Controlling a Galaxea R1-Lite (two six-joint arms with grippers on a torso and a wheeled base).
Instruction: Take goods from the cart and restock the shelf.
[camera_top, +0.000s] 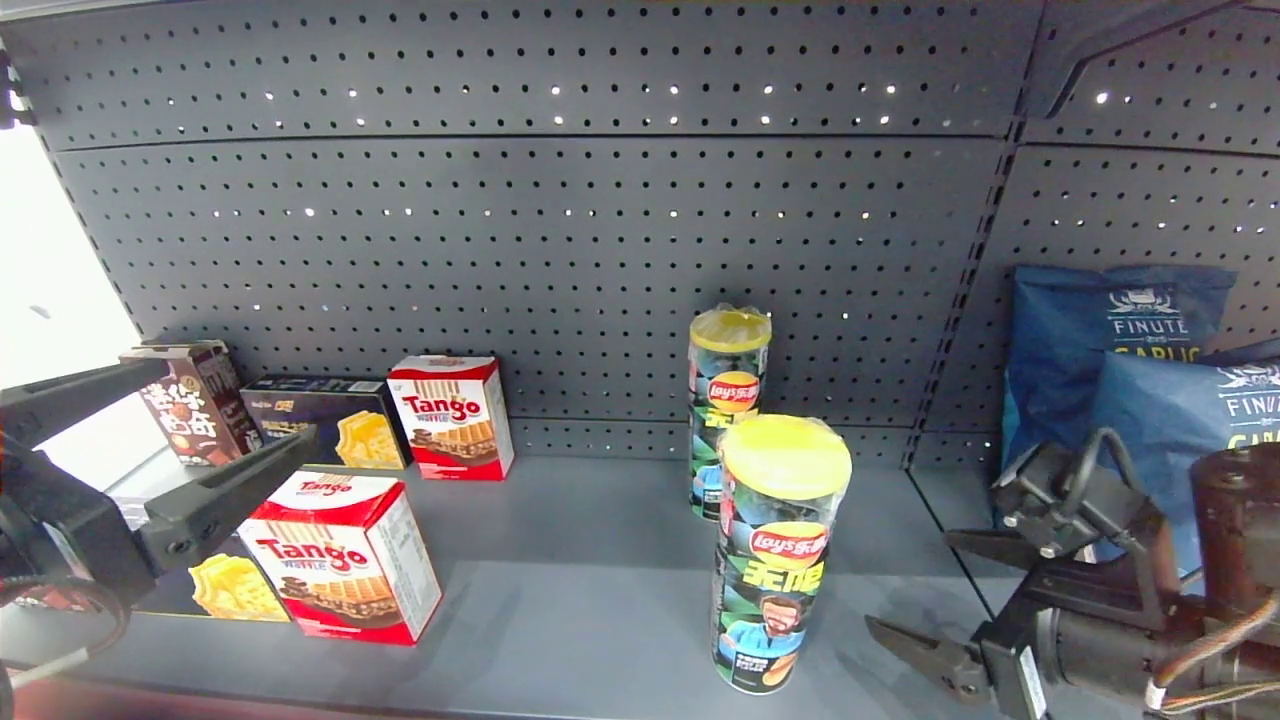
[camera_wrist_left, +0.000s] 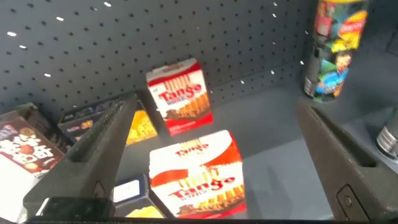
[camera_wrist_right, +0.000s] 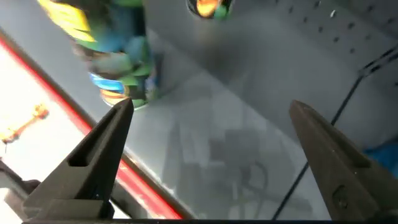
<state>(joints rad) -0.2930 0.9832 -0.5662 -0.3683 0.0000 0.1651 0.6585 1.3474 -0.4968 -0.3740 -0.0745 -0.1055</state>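
Nearest me, low on the right, the robot's right tool (camera_top: 940, 595) hangs at the front edge of the dark grey metal shelf (camera_top: 600, 560), jaws spread wide with nothing between them. Behind it, two blue foil snack bags (camera_top: 1100, 340) lean against the perforated back panel (camera_top: 560, 250).

Just beside that tool, toward the robot's left, stands the front crisp tube with the yellow lid (camera_top: 775, 560). It is upright, long axis vertical, near the shelf's front edge and apart from the jaws. A second tube like it (camera_top: 728, 410) stands behind it, closer to the panel. The right arm is plainly the nearer one to both.

Across the shelf, the left tool (camera_top: 240, 400) is also wide open and empty. The front red and white wafer box (camera_top: 345, 555) sits just ahead of it, in line with the gap between the jaws. Whether the lower jaw grazes the box I cannot tell. Another red and white box (camera_top: 455, 415) stands farther back.

With both tools empty, I would judge the next item must come from the cart
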